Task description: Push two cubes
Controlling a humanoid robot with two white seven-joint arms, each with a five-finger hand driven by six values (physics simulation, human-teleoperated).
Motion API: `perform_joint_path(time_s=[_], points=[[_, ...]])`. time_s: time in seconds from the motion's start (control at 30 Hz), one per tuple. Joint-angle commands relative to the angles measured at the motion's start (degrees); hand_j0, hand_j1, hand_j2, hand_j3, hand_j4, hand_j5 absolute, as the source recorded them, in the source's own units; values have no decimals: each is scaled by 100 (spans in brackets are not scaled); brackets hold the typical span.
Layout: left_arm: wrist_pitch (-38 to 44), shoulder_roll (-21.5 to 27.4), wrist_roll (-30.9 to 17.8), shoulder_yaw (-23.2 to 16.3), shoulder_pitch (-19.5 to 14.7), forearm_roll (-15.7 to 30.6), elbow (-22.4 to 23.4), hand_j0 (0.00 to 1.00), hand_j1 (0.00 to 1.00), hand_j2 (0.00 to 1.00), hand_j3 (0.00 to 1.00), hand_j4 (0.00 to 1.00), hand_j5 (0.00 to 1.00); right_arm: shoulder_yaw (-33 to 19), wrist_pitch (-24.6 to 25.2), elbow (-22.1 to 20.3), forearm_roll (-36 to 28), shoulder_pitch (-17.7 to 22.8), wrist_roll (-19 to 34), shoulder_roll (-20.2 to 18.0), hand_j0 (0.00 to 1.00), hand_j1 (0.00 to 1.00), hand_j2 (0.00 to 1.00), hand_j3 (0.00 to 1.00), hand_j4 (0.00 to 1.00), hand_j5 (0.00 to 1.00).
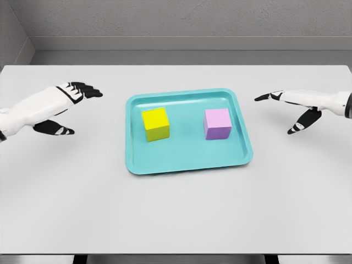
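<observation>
Fingers spread on left hand point(60, 107) and right hand point(294, 107), yellow cube point(155, 124), purple cube point(217, 123) between, untouched

The tray point(187, 159) is finished in plain teal, with a slightly lighter raised rim. The yellow cube point(155, 124) is coloured bright yellow on top, with a darker olive-yellow shade on the front face. The pink cube point(217, 123) is coloured pale pink on top, with a deeper violet tone on the front and side faces. No pattern is carried by either cube. The table point(176, 220) is rendered in uniform light grey. The left hand point(61, 107) and right hand point(294, 107) are shelled in white, and the fingers are tipped in black. The wall point(181, 19) behind is textured in mottled grey.
</observation>
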Motion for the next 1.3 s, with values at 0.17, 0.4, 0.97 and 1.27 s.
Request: perform_joint_path(time_s=[0.17, 0.4, 0.97, 1.27], points=[[8, -508, 2, -43, -123, -881, 325, 69, 69, 69, 69, 69, 69, -11, 15, 23, -34, -26, -2, 3, 100, 100, 100, 100, 100, 100], [8, -613, 11, -122, -255, -864, 299, 55, 55, 55, 55, 55, 55, 42, 15, 23, -25, -26, -2, 3, 57, 57, 57, 57, 57, 57], [8, -1158, -147, -412, -439, -916, 650, 56, 56, 56, 56, 56, 56, 174, 15, -856, 1829, -272, -2, 425, 13, 13, 13, 13, 13, 13], [8, -1413, -270, -500, -589, -934, 668, 56, 56, 56, 56, 56, 56, 350, 15, -883, 2234, -448, -2, 715, 13, 13, 13, 13, 13, 13]])
